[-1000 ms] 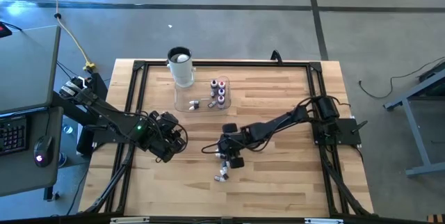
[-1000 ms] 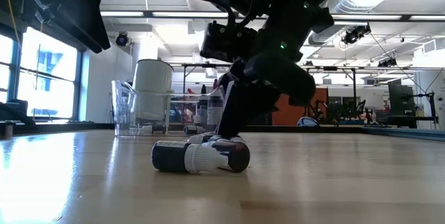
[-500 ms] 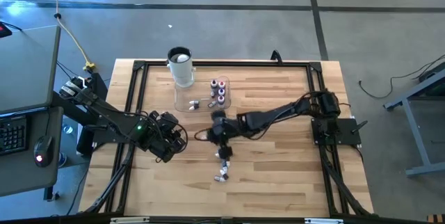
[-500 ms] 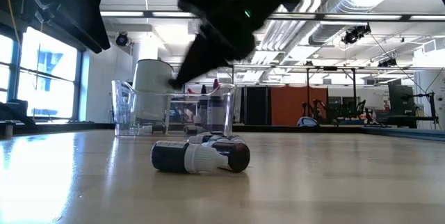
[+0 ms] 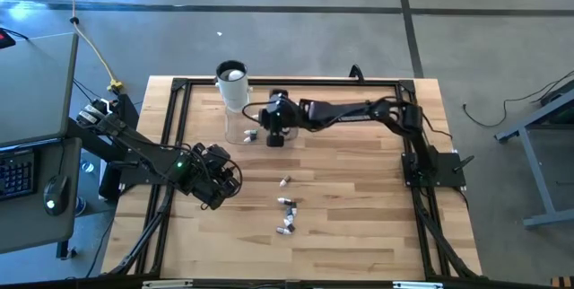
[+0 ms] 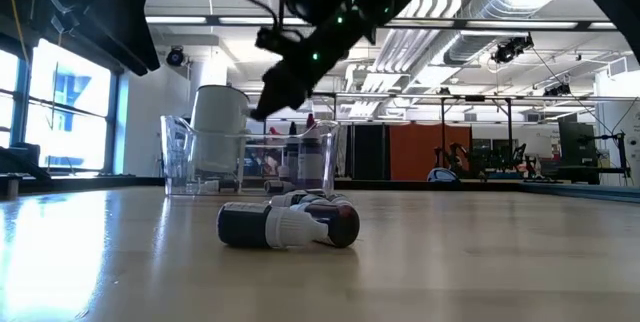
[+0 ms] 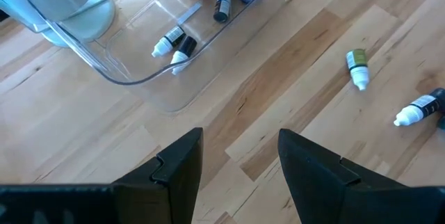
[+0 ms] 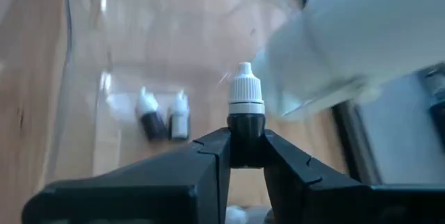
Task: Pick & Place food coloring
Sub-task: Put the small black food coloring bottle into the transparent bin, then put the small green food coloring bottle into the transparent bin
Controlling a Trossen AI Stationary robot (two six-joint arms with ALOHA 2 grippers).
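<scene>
My right gripper (image 5: 262,118) hangs over the clear tray (image 5: 240,133) at the table's far side, shut on one food coloring bottle (image 8: 245,109) with a dark body and a white tip. More bottles stand and lie in the tray (image 7: 174,43). About five loose bottles (image 5: 286,204) lie on their sides on the wood from near the table's middle toward the front. My left gripper (image 7: 240,175) waits open above the table's left part, with nothing between its fingers. My right gripper pinches the bottle's dark body (image 8: 245,130) between its two fingers, just below the white cap. The white tip (image 8: 245,88) sticks out past the fingertips. The fingers slant down toward the table's far left. The bottle is lifted clear, above the tray.
A tall white cup (image 5: 233,84) stands just beyond the tray at the far edge, close to my right gripper. A black frame (image 5: 179,87) runs around the wooden table top. Bare wood lies at the right and near the front edge.
My right gripper has risen from the loose bottles near the table's middle and swung toward the far left, over the tray, carrying one bottle lifted clear. The other loose bottles lie where they were. My left arm has kept still.
</scene>
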